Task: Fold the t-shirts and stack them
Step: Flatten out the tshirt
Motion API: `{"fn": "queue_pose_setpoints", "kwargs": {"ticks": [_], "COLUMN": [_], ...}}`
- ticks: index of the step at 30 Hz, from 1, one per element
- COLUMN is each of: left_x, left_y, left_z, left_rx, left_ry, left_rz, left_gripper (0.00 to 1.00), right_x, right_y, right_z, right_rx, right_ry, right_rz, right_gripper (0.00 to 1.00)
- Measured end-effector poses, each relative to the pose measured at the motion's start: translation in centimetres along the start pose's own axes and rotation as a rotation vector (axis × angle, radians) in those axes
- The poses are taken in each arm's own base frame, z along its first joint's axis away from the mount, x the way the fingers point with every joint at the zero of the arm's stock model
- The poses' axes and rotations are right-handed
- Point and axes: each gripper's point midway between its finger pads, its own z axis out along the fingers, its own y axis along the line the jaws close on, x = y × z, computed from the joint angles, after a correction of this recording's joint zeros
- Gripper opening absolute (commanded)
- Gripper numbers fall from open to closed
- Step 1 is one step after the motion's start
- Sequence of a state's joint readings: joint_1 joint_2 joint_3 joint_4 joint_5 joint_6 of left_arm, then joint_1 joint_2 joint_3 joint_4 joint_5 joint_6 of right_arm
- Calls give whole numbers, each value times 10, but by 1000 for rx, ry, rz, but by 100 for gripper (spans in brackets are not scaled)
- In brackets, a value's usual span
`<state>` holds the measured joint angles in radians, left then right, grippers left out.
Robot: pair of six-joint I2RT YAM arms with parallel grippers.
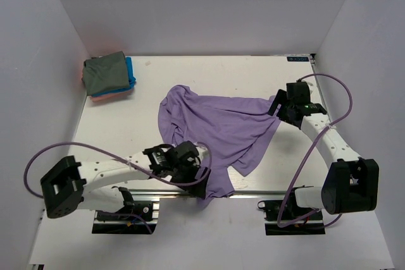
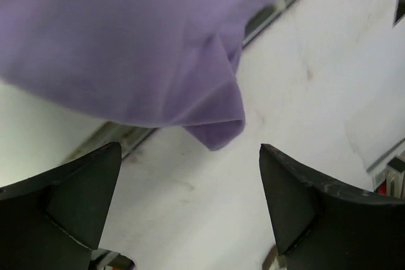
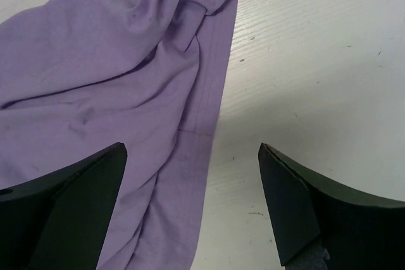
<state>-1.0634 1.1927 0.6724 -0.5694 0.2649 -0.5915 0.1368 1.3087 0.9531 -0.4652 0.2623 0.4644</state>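
Top external view: a white table sits boxed in by pale walls at the back and both sides, with a metal rail along its near edge. In the far left corner lies a folded pile, with the olive-grey shirt on top, the blue shirt showing beneath it and the salmon-pink shirt at the bottom. The lavender shirt lies rumpled and unfolded across the middle of the table, and one corner spills over the near edge. The left gripper sits low at that near edge, just beside the overhanging corner. The right gripper is at the shirt's right-hand edge. A purple cable loops out beside each arm.

Left wrist view: the left gripper stands spread wide with nothing between its fingers. The lavender shirt fills the upper part, and its folded corner hangs past the rail over a white surface below.

Right wrist view: the right gripper is likewise spread wide and grips nothing. The lavender shirt lies creased on the left, its hemmed edge running down between the fingers. One finger is over cloth, the other over bare table.
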Motion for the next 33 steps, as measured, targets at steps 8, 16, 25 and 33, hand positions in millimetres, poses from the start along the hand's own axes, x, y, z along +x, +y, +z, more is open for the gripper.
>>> {"fn": "queue_pose_setpoints", "kwargs": {"ticks": [8, 16, 25, 33], "left_x": [33, 11, -116, -160], "left_y": [-16, -15, -1, 42], "left_z": [39, 37, -69, -151], "left_rx": [-47, -138, -404, -609], "left_ry": [192, 90, -501, -811], "left_rz": [54, 84, -31, -133], "left_gripper": [50, 0, 0, 0], "right_x": [8, 14, 20, 15], "right_y": [-3, 2, 10, 23], "right_z": [4, 9, 42, 82], "right_rx": [0, -38, -66, -83], "right_ry": [16, 21, 53, 60], "right_rz": [0, -17, -96, -162], "right_gripper": [90, 90, 82, 78]}}
